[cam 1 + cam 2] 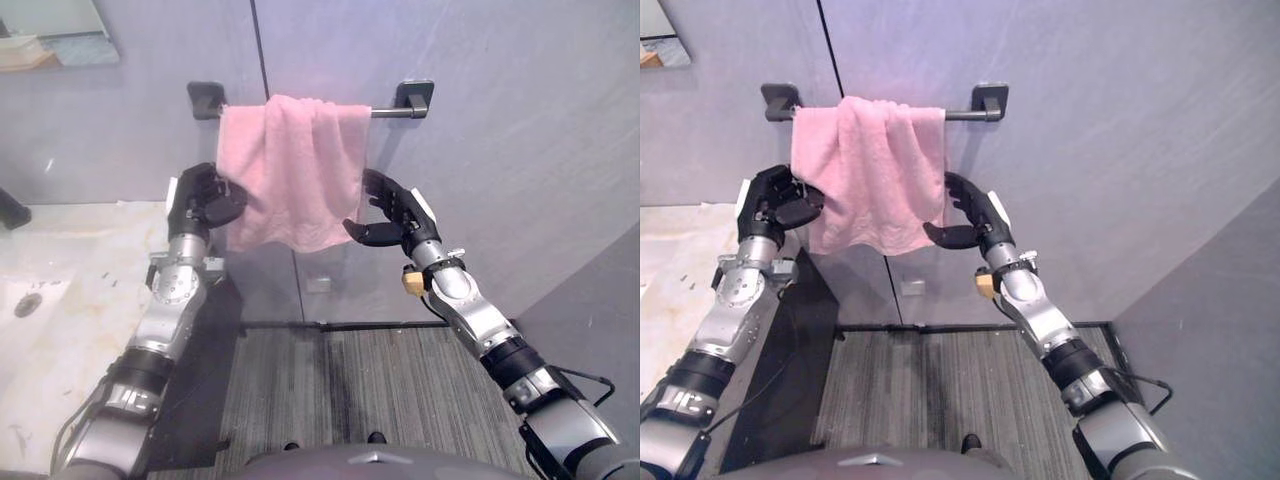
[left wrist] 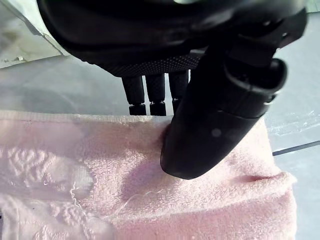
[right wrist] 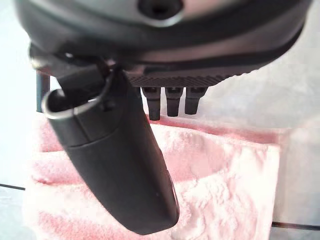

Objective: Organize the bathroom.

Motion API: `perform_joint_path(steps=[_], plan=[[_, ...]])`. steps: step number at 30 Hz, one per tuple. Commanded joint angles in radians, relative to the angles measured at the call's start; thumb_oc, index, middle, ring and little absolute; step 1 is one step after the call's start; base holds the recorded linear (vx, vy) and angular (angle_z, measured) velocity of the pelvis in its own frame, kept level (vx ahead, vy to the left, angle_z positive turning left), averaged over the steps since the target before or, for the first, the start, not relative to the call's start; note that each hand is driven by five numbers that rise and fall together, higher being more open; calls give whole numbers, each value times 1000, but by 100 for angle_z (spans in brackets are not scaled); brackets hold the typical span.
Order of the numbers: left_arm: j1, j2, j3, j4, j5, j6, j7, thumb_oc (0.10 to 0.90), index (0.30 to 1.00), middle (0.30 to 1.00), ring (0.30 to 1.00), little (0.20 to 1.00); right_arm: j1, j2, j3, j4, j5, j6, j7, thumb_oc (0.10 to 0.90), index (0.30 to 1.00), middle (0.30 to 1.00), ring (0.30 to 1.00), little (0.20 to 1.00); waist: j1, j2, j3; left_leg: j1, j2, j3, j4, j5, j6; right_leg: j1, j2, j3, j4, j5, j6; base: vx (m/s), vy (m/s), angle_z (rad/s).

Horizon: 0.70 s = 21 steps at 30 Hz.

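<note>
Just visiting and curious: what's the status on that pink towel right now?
Left hand pinching the pink towel's left edge. Right hand open by its right edge. Towel draped, bunched, over the wall rail. Nothing in the way.

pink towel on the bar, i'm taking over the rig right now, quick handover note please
Left robot hand: at the pink towel's left edge, thumb pressing the cloth, fingers behind it, so a pinch.
Right robot hand: open at the right edge, thumb in front of the cloth, no grip.
Towel hangs over the towel bar, bunched and uneven toward the bar's left end.
Done: towel hung. Left: probably spread and even it out.
</note>
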Motion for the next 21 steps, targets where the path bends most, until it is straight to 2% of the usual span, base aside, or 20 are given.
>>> perform_joint_path(steps=[1, 4, 8, 12, 14, 15, 21], plan=[[-150, 46, -23, -19, 53, -34, 1, 400, 300, 300, 300, 300, -154, 24, -55, -14, 0, -91, -152, 800, 900, 900, 900, 900, 9, -44, -80, -7, 28, -7, -1, -43, -23, 44, -48, -4, -1, -72, 58, 39, -11, 6], [-154, 39, -26, -17, 59, -31, 3, 400, 300, 300, 300, 300, -177, 42, -60, -23, -86, -90, -236, 800, 900, 900, 900, 900, 10, -41, -78, -6, 27, -8, -1, -43, -23, 44, -47, 0, -1, -73, 56, 26, -4, 3], [-154, 34, -24, -10, 50, -37, -3, 400, 300, 300, 300, 300, -204, 45, -54, -21, -132, -81, -254, 800, 900, 900, 900, 900, 14, -38, -80, -4, 27, -11, -1, -42, -24, 47, -47, 0, -1, -75, 54, 8, 2, 0], [-128, 30, -4, -36, 56, -27, -14, 400, 300, 300, 300, 300, -196, 19, -36, -68, -276, -96, -293, 800, 900, 900, 900, 900, 19, -40, -81, -2, 28, -13, -1, -42, -23, 50, -48, 0, -1, -79, 53, 29, 9, 1], [-121, 30, -1, -42, 57, -27, -12, 400, 300, 300, 300, 300, -190, 12, -37, -80, -289, -104, -300, 800, 900, 900, 900, 900, 18, -40, -81, -1, 28, -13, -1, -43, -23, 51, -48, 1, -1, -80, 53, 0, 0, 0], [-116, 30, 1, -45, 56, -24, -8, 400, 300, 300, 300, 300, -186, 6, -39, -88, -327, -134, -318, 800, 900, 900, 900, 900, 18, -41, -81, -1, 28, -13, -1, -43, -22, 51, -47, 3, -1, -80, 53, 0, 0, 0], [-90, 24, 18, -43, 60, -36, -2, 400, 300, 300, 300, 300, -108, -15, -47, -174, -352, -164, -324, 800, 900, 900, 900, 900, 4, -35, -75, 6, 28, -10, -1, -50, -20, 55, -47, 14, -1, -83, 55, 1, 5, 0]])
